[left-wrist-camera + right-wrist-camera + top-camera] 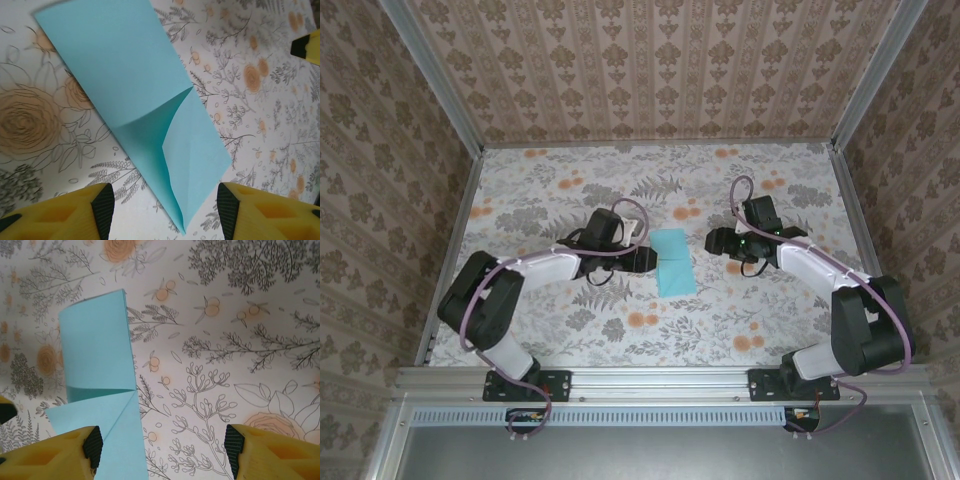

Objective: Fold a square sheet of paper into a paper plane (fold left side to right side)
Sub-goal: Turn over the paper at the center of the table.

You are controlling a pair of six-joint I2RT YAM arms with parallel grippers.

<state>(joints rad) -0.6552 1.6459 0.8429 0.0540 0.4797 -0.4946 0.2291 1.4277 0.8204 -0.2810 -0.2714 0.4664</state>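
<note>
Here, the thin, matte cyan-blue sheet of paper (674, 262) lies on the floral-patterned tabletop (650, 335), folded over on itself into a narrow, slightly slanted strip. Everything else sits around this paper.

In the top view the left gripper (642, 259) is just beside the paper's left edge, and the right gripper (713, 242) is near its right edge with a little bare tabletop between them. Both point inward at the paper from opposite sides.

In the left wrist view the paper (130, 75) shows a broad flat panel with a straight crease across it. Past the crease a loose flap lifts slightly, and the sheet narrows to a sharp corner. That corner reaches down between the left gripper's (165, 205) yellow, black-padded fingers (65, 217). The jaws stand spread well apart on either side of the corner and pinch nothing. A yellow fingertip (307, 47) of the other arm shows beyond the paper's far side.

In the right wrist view the paper (95, 355) lies off to the left, with one crease across it and a diagonal fold below. Its lower part runs close past one finger of the right gripper (164, 442). The other finger (270, 452) is well apart from the paper, over bare tabletop. These jaws are spread too, and nothing is held in them.
</note>
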